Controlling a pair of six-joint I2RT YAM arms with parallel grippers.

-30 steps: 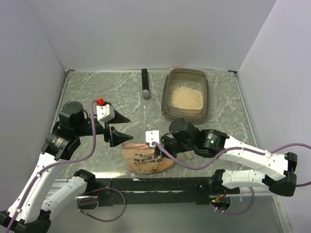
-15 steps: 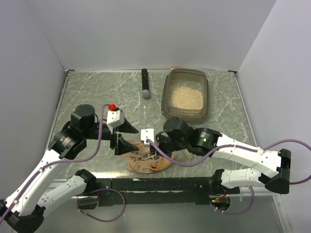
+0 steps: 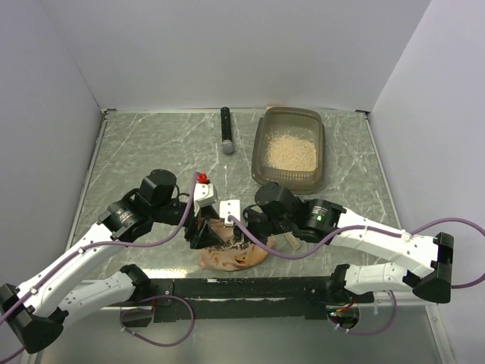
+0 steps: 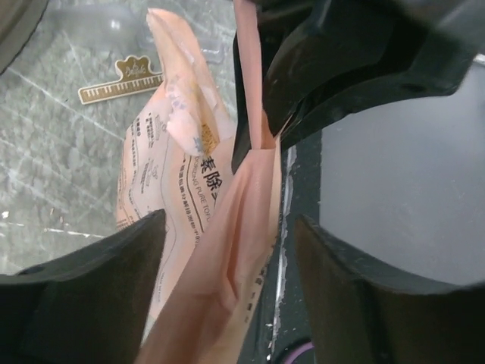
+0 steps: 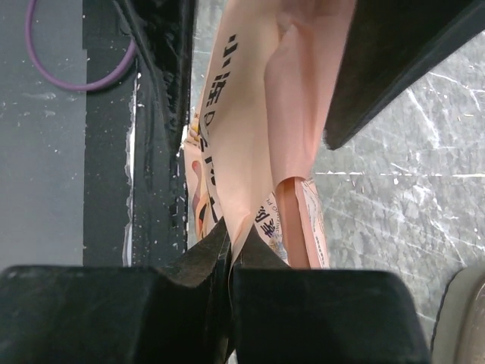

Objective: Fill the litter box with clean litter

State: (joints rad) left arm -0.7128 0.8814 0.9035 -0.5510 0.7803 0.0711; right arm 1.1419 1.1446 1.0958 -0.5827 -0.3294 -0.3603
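The litter box (image 3: 258,155) stands at the far right of the bench (image 3: 151,152), its far rim close to the back wall and its right side not far from the right wall. The clean litter (image 3: 292,152) lies inside it as a pale grainy layer. Just left of the box lies a black stick (image 3: 225,129), apart from it.

The orange-pink pouch (image 3: 231,256) is at the near edge of the bench, its lower part close to the dark rail (image 3: 250,287) there. Between the pouch and the box there is bare marble surface, and a gold clip (image 4: 121,80) lies flat just beside the pouch.

The left arm comes from the left side with the elbow bent, its wrist turned toward the pouch. The left end effector (image 3: 203,232) is spread, and a fold of the pouch passes between its fingers (image 4: 76,303).

The right arm stretches low from the right, along the near edge. The right end effector (image 5: 229,280) is pressed together and pinches the edge of the pouch between its fingers (image 5: 114,318). Both end effectors are very near each other at the pouch
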